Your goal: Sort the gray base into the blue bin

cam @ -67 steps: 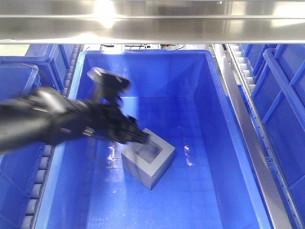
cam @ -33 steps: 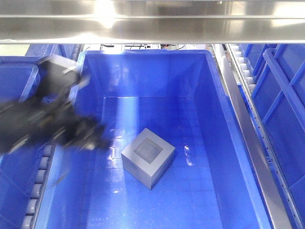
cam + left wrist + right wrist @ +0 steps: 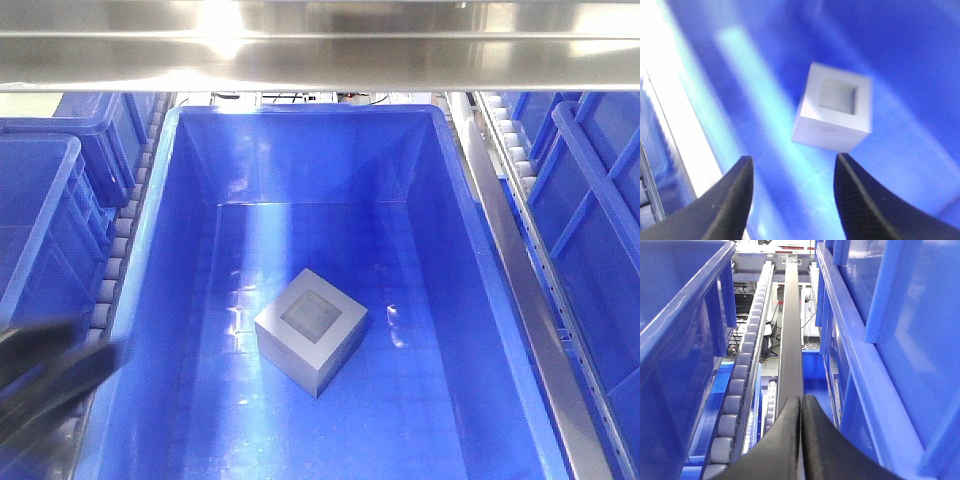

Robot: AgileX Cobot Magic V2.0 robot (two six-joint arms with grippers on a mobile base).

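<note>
The gray base rests on the floor of the blue bin, recess facing up. It also shows in the left wrist view, pale and blurred, lying apart ahead of the fingers. My left gripper is open and empty, up above the bin's left side. In the front view only a blurred dark part of the left arm shows at the lower left, outside the bin. My right gripper is shut and empty, pointing along a metal rail between bins.
More blue bins stand at the left and right. Roller tracks run along both sides of the middle bin. A steel shelf beam crosses the top. In the right wrist view, rollers lie left of the rail.
My left arm let go of the gray base and drew back out of the bin, up and toward the lower left of the front view. The base stays where it was on the bin floor.
</note>
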